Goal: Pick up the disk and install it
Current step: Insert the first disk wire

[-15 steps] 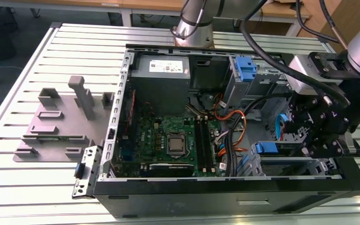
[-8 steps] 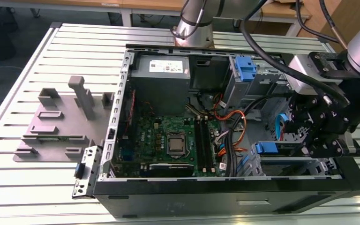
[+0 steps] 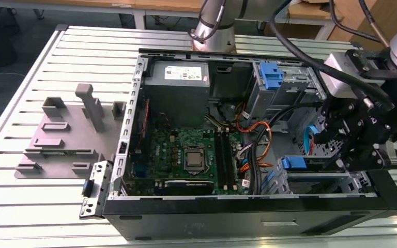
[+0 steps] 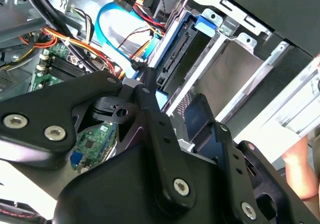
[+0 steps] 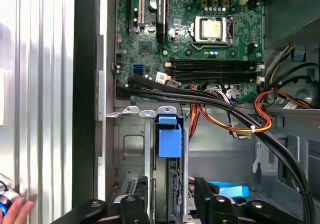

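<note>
On the table [image 3: 19, 212] an open computer case [image 3: 254, 213] is laid. At its lower right the disk [image 3: 296, 164] is seen in a bay, with its long axis across the frame and its blue tab pointed left. The gripper [image 3: 340, 157] is placed at its right end; whether it is clenched cannot be told. The print on the power supply sticker [image 3: 184, 72] is too small to be read.

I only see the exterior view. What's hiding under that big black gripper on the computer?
Observer: In the first wrist view, the disk sits in the metal bay, and its blue carrier end is lined up straight ahead of the gripper.
Operator: Is anybody close by?
Observer: Yes. A hand is over the table, just outside the case.
</note>
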Robot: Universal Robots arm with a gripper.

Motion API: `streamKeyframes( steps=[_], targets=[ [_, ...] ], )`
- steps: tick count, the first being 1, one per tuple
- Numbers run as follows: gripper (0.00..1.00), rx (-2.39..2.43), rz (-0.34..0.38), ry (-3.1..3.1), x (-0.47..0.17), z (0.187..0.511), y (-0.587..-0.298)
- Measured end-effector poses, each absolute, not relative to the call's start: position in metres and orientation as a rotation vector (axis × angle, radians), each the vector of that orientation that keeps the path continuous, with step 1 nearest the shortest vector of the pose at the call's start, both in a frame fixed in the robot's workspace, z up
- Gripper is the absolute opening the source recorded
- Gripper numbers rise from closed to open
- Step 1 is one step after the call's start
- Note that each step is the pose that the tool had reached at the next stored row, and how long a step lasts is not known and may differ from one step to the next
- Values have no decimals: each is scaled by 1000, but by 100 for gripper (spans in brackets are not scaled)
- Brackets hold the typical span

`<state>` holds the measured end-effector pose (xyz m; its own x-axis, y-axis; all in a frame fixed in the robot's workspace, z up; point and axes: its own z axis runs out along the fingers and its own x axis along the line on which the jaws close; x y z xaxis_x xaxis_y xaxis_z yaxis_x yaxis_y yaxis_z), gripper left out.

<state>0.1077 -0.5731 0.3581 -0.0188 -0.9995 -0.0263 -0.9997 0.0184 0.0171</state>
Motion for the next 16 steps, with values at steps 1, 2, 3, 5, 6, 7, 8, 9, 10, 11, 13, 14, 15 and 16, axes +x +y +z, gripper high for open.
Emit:
streamKeyframes(
  steps=[1, 2, 3, 5, 6, 7, 8, 9, 10, 11, 13, 14, 15, 16],
  targets=[
    [49, -2196, 49, 2237, 108, 360, -573],
    [49, -2196, 49, 2237, 108, 362, -573],
    [49, -2196, 50, 2238, 108, 364, -573],
    [49, -2197, 51, 2238, 108, 367, -573],
    [49, -2197, 51, 2238, 108, 368, -573],
    [49, -2197, 51, 2238, 108, 369, -573],
    [49, -2197, 52, 2238, 108, 369, -573],
    [49, -2197, 52, 2238, 108, 369, -573],
    [49, -2197, 52, 2238, 108, 369, -573],
    [49, -2197, 52, 2238, 108, 370, -573],
    [49, -2197, 52, 2238, 108, 369, -571],
    [49, -2197, 52, 2238, 108, 369, -570],
    [49, -2197, 52, 2238, 108, 369, -569],
    [49, -2197, 52, 2238, 108, 369, -568]
  ],
)
